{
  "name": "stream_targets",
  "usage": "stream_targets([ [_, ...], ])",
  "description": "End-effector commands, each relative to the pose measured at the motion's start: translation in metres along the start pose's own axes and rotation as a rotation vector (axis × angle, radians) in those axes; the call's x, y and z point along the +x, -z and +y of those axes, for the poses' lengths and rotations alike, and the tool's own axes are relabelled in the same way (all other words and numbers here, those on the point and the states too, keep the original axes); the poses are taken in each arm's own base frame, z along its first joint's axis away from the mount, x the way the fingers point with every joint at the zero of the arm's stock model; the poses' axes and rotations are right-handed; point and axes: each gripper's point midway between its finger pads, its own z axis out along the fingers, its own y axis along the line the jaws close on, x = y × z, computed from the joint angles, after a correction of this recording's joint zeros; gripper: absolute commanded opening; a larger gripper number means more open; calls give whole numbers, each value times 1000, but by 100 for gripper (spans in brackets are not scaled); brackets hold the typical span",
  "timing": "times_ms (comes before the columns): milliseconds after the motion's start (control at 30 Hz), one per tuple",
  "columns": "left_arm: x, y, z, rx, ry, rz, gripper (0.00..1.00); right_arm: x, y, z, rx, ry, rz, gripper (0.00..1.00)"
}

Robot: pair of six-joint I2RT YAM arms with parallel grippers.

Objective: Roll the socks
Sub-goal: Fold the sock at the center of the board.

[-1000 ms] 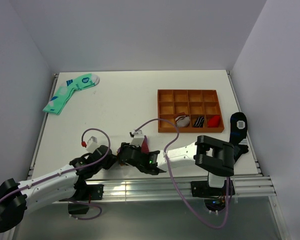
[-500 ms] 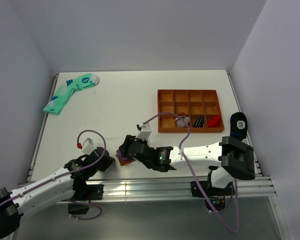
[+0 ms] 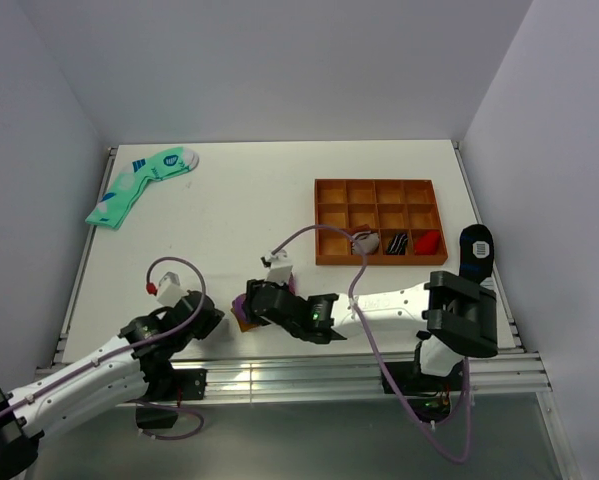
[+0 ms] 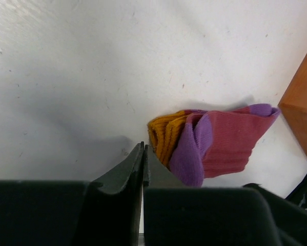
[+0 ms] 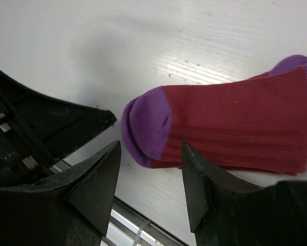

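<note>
The maroon-red socks (image 5: 235, 120) lie folded on the white table, purple heel and toe showing, with the orange-mustard cuff (image 4: 166, 133) tucked at one end. In the top view the socks (image 3: 239, 320) peek out from under my right gripper (image 3: 251, 303). My right gripper (image 5: 150, 148) is open, its fingertips (image 5: 186, 148) straddling the purple end well above the table. My left gripper (image 4: 143, 149) is shut and empty, its tip just left of the cuff, seen in the top view (image 3: 211, 318) beside the socks.
An orange compartment tray (image 3: 379, 190) with rolled socks in its front row stands at the right; its corner (image 4: 302, 113) shows near the socks. Mint-green socks (image 3: 139, 185) lie at the far left. A black sock (image 3: 476, 250) lies right of the tray. The table's front rail (image 3: 309, 375) is close.
My right gripper has risen a little over the socks. My left arm has risen a little and shifted slightly left.
</note>
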Motion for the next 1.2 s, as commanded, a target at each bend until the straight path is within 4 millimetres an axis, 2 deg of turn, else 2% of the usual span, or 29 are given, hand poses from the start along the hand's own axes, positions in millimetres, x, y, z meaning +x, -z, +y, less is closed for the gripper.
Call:
stream_targets([
  [0, -21, 13, -10, -2, 33, -76, 9, -5, -3, 33, -77, 48, -8, 58],
  [200, -47, 32, -27, 11, 55, -160, 23, 8, -16, 51, -81, 119, 22, 59],
  [233, -50, 35, -26, 1, 51, -170, 27, 12, -18, 50, -73, 129, 32, 59],
  [267, -55, 41, -33, 15, 58, -180, 29, 14, -20, 50, -68, 134, 37, 59],
  [533, -75, 60, -55, 53, 56, -237, 31, 28, -40, 36, 37, 180, 63, 54],
  [767, -72, 58, -59, 65, 54, -226, 31, 33, -48, 27, 98, 189, 67, 51],
  [933, -63, 50, -58, 68, 51, -199, 27, 26, -44, 21, 124, 175, 41, 38],
  [1167, -41, 29, -45, 61, 47, -135, 23, 3, -28, 20, 128, 128, -15, 22],
])
